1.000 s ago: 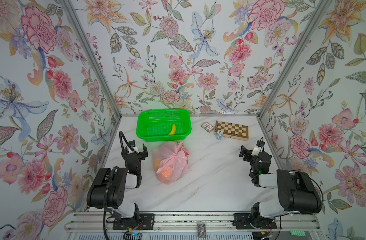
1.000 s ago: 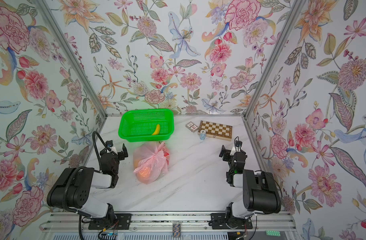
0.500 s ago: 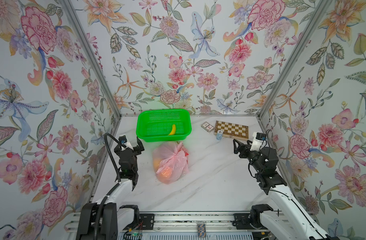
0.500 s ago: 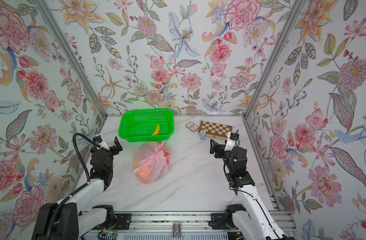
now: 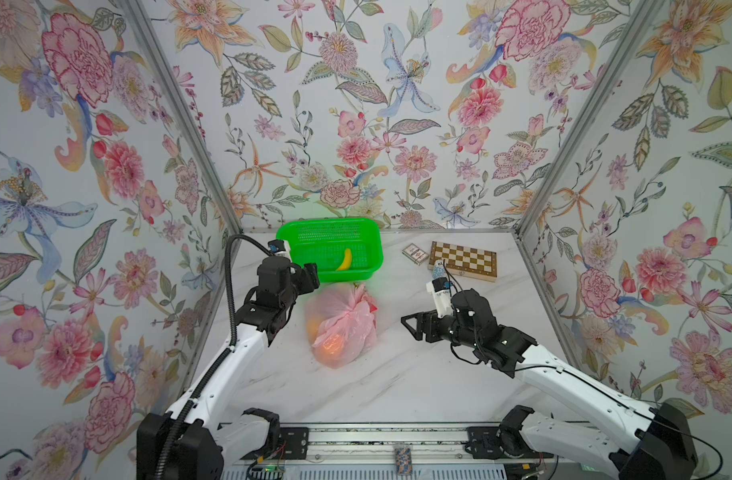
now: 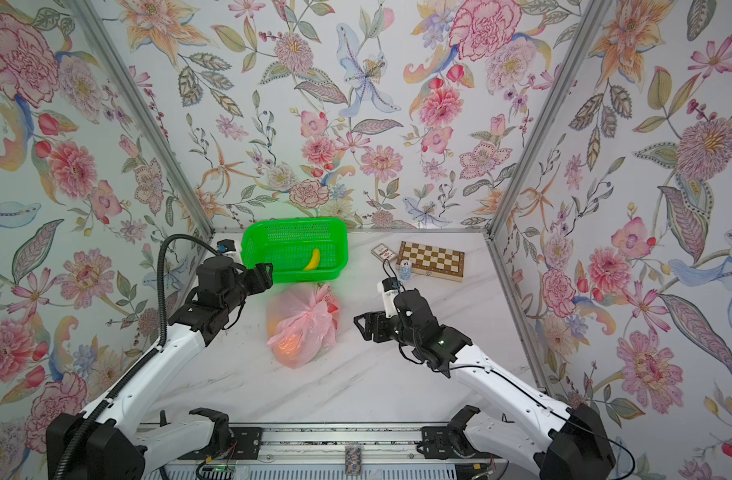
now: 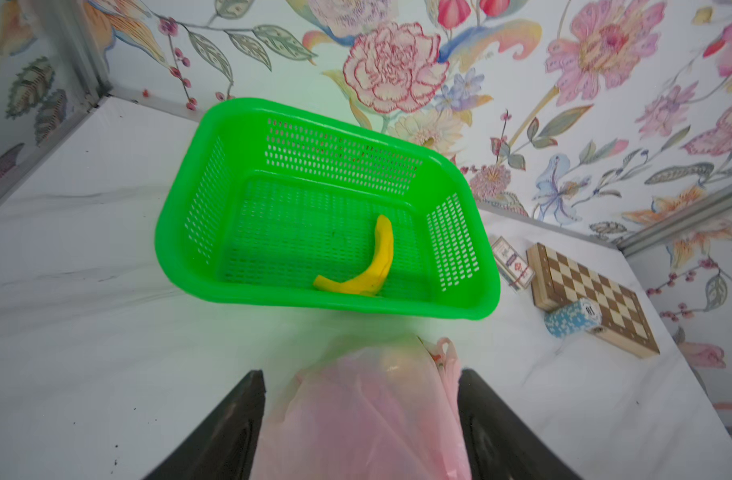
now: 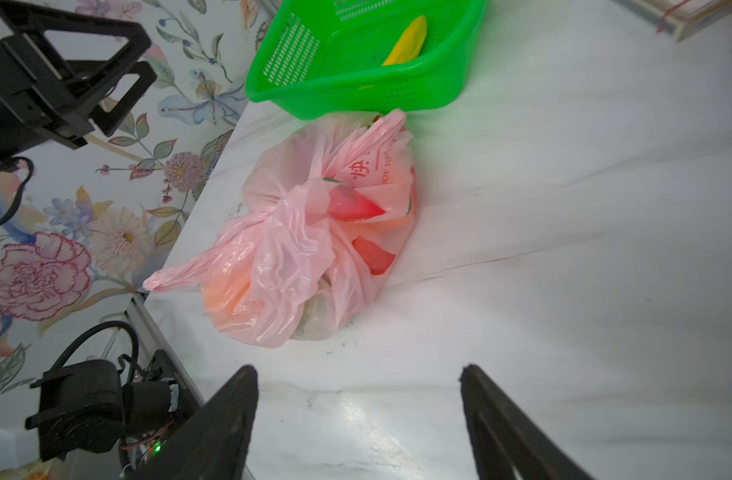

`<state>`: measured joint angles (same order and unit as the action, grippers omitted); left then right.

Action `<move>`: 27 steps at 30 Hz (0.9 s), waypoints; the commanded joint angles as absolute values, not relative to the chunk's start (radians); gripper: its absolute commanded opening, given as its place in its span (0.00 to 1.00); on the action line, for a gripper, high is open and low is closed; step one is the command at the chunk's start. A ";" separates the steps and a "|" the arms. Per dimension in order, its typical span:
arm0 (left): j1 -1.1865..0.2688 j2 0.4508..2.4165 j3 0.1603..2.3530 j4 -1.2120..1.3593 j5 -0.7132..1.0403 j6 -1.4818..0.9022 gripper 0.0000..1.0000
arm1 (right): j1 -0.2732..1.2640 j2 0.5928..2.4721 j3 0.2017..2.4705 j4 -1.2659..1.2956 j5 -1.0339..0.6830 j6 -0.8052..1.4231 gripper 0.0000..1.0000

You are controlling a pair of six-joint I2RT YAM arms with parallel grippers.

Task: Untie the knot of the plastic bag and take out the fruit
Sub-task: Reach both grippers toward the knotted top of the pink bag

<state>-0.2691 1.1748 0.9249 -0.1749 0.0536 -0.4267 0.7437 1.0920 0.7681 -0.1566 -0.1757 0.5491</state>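
The plastic bag (image 5: 341,328) is pink, the basket (image 5: 331,236) green.

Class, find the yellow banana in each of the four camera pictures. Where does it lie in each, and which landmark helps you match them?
Top view: banana in the green basket, right of its middle.
Top view: banana, same place in the basket.
Left wrist: banana in the basket, beyond the pink bag.
Right wrist: banana in the basket, beyond the bag.
Shared landmark: the green basket.

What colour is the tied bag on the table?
Translucent pink with red prints; the plastic bag shows best in the right wrist view.
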 commanded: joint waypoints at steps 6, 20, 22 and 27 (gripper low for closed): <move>-0.374 1.292 0.993 -0.392 0.160 -0.483 0.63 | 0.838 1.313 0.897 -0.026 -0.142 0.629 0.76; -0.424 1.462 1.053 -0.448 0.140 -0.434 0.62 | 0.841 1.594 1.016 0.081 -0.234 0.670 0.63; -0.425 1.476 1.055 -0.452 0.161 -0.430 0.62 | 0.843 1.618 1.017 0.094 -0.256 0.688 0.58; -0.426 1.501 1.049 -0.453 0.224 -0.435 0.60 | 0.843 1.654 1.021 0.091 -0.284 0.710 0.42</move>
<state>-0.4164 1.4803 1.0286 -0.4263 0.1699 -0.4500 0.8368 1.6413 0.9962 0.0769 -0.2508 0.6876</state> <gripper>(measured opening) 0.609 0.456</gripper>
